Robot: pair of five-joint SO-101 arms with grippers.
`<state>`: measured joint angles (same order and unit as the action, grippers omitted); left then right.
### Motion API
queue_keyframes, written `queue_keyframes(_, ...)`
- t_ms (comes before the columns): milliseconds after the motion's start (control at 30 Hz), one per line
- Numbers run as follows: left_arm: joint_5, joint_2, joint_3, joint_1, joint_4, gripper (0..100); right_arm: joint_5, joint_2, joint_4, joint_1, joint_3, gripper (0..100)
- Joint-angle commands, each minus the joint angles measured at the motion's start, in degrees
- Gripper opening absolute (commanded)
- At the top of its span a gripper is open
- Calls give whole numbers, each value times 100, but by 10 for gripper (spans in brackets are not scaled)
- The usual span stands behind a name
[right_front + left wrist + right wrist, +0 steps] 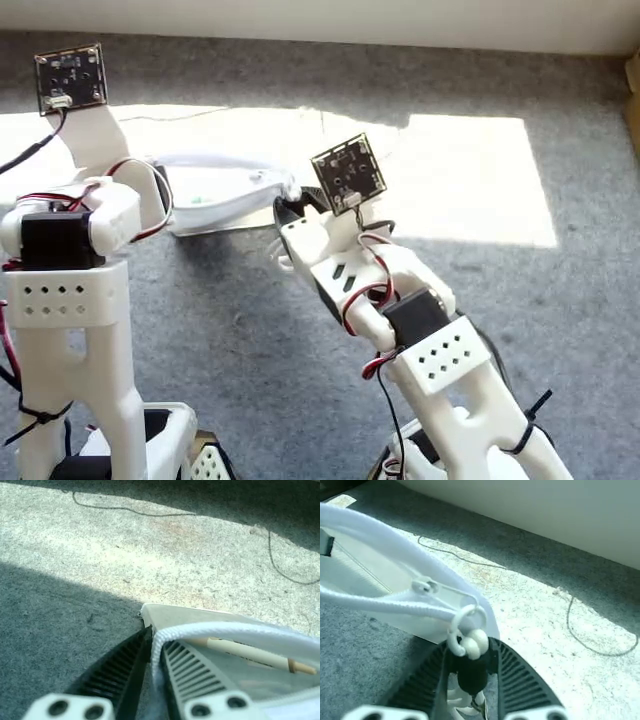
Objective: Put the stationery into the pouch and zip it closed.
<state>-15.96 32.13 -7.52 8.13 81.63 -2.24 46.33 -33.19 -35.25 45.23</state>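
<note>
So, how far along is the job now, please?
Done: a pen lies inside the pouch. In hand: the left claw clamps the pouch's edge, the right claw grips the zip pull. Left: the zip looks open, so it must be drawn closed.

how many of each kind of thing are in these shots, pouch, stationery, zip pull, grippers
pouch: 1
pen inside the pouch: 1
zip pull: 1
grippers: 2, the left gripper shut on the pouch's rim, the right gripper shut on the zip pull
total: 5
</note>
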Motion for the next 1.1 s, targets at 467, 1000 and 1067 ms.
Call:
queue_keyframes(467, 422, -13, 48, 66, -35, 12, -897, 708, -1842, 75, -75, 5)
queue_keyframes(1000, 1275, -13, 48, -1226, -158, 242, -958, 2484, -2782, -101, 593, 5)
queue_keyframes(1067, 1371, -13, 57, -1516, -229, 242, -958, 2738, -2791, -154, 708, 5)
